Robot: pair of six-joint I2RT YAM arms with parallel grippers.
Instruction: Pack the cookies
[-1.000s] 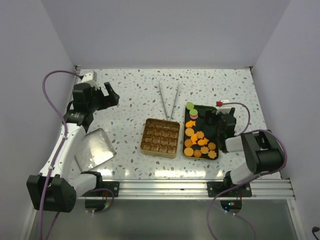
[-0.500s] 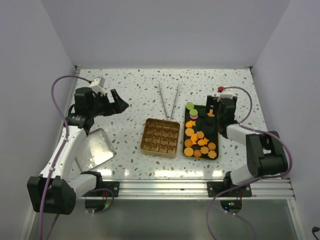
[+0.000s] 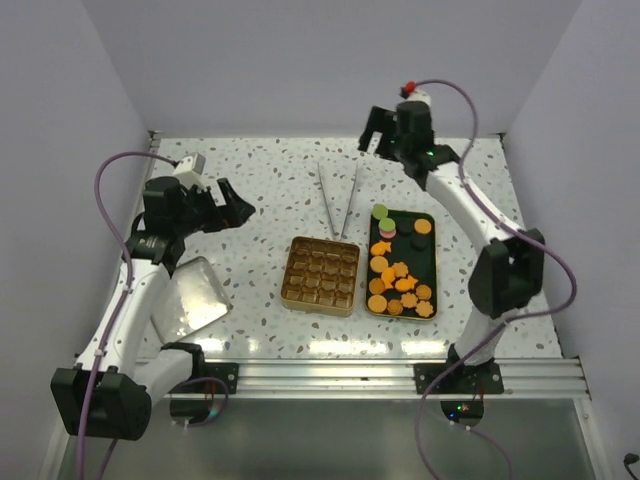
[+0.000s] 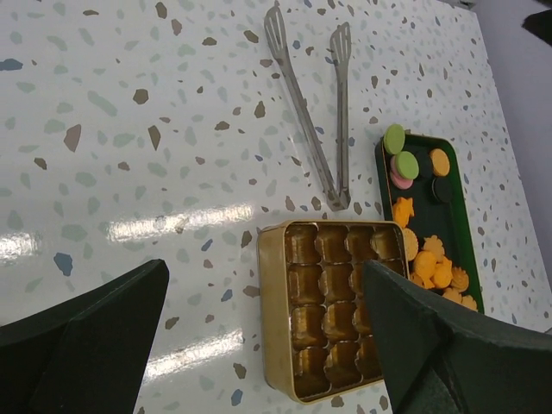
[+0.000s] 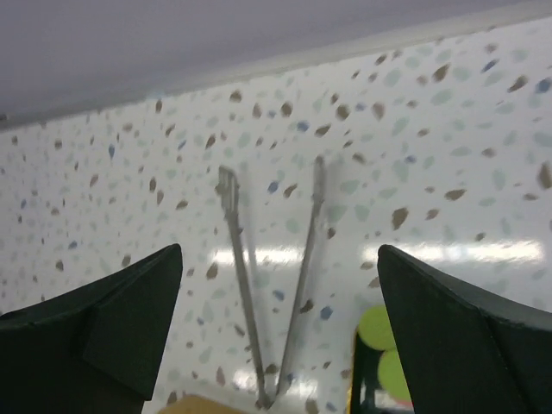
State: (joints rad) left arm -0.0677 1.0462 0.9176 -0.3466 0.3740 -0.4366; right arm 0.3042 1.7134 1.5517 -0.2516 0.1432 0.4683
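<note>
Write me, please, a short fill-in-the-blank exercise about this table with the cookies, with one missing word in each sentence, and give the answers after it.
1. The compartments of the gold tin are all ___.
2. The orange cookies lie on a dark ___ tray.
3. The left tool and the right tool both stand ___ and hold nothing.

Missing words: empty; green; open.

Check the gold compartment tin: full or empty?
Empty: every compartment of the gold tin is bare; the cookies lie on the green tray.
</note>
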